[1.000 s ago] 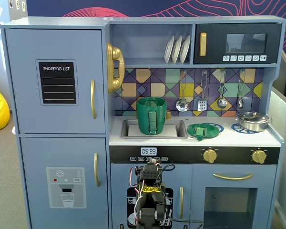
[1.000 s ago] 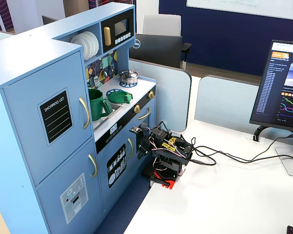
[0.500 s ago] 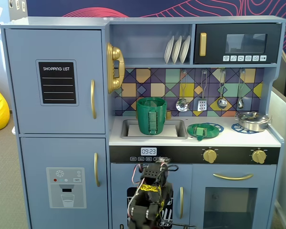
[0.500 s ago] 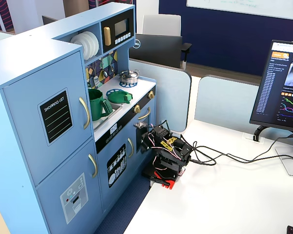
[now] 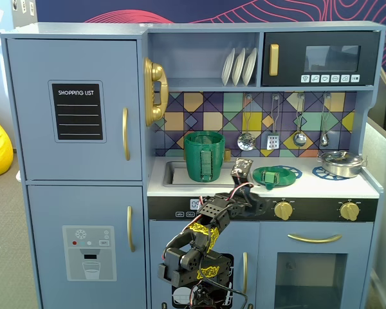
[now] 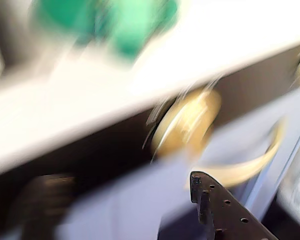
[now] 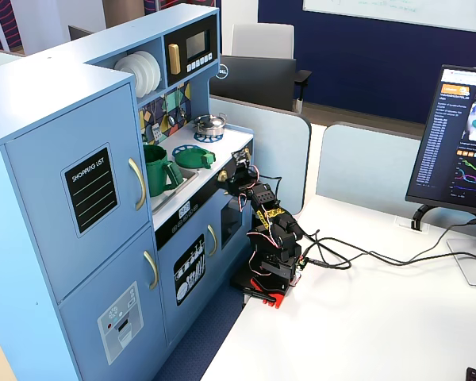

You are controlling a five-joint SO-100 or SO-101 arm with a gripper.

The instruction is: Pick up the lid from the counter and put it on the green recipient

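Note:
The green lid (image 5: 272,175) lies flat on a blue burner ring on the white counter, right of the sink. The tall dark-green pot (image 5: 204,156) stands in the sink with its ribbed handle facing front. My gripper (image 5: 253,194) hangs at the counter's front edge, just below and left of the lid, holding nothing that I can see. In the other fixed view the gripper (image 7: 237,171) sits in front of the lid (image 7: 195,158) and right of the pot (image 7: 158,169). The wrist view is motion-blurred: the lid (image 6: 132,25) is a green smear at the top, and only one black finger (image 6: 217,207) shows sharply, the other is a dark blur at the lower left.
A shiny steel pot (image 5: 341,163) stands on the right burner ring. Gold stove knobs (image 5: 283,209) and a gold oven handle (image 5: 314,239) lie just below the counter edge near the gripper. Utensils hang on the tiled back wall. A monitor (image 7: 460,135) stands on the white desk.

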